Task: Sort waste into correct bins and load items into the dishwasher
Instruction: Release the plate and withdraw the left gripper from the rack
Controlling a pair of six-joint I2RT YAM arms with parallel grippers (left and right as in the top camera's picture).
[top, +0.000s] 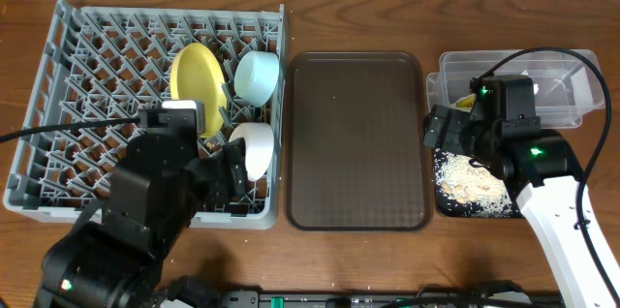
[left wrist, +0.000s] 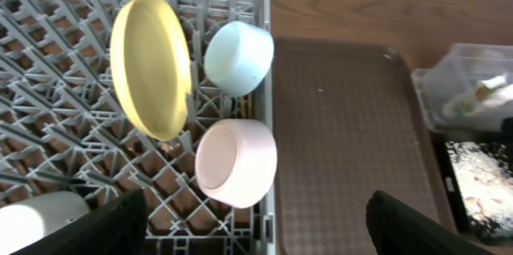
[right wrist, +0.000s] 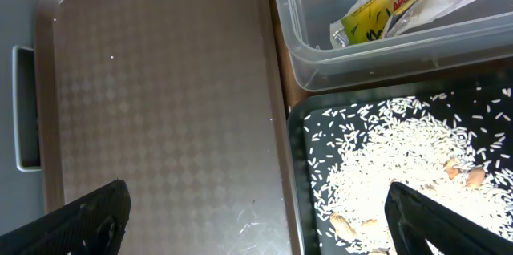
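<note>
Waste looks sorted to us: the green-and-yellow snack wrapper [right wrist: 383,4] lies inside the clear tub [right wrist: 337,70], and the rice scraps [right wrist: 393,167] are heaped in the black tray [right wrist: 307,155] just in front of it. We cannot pick out the napkin for sure; something pale lies beside the wrapper, too blurred to name. In the dish rack [top: 58,105] the yellow plate [left wrist: 151,64] stands on edge between the pegs, with the light blue bowl [left wrist: 239,58] tipped on its side just beside it. The pink-white bowl [left wrist: 236,163] is tipped likewise, nearer the rack's front. The white cup [left wrist: 36,219] sits in the rack too, at the edge of the left wrist view. The brown tray [top: 358,143] between rack and bins carries nothing. We see no chopsticks clearly, so we judge the job nearly or wholly finished, with only those and the napkin unconfirmed. The left gripper [left wrist: 256,211] hangs above the rack's front right corner, near the pink-white bowl, its fingers spread wide with nothing between them. The right gripper [right wrist: 256,199] reaches in from the near right and hovers over the seam between the brown tray and the black tray, fingers likewise wide apart and holding nothing.
</note>
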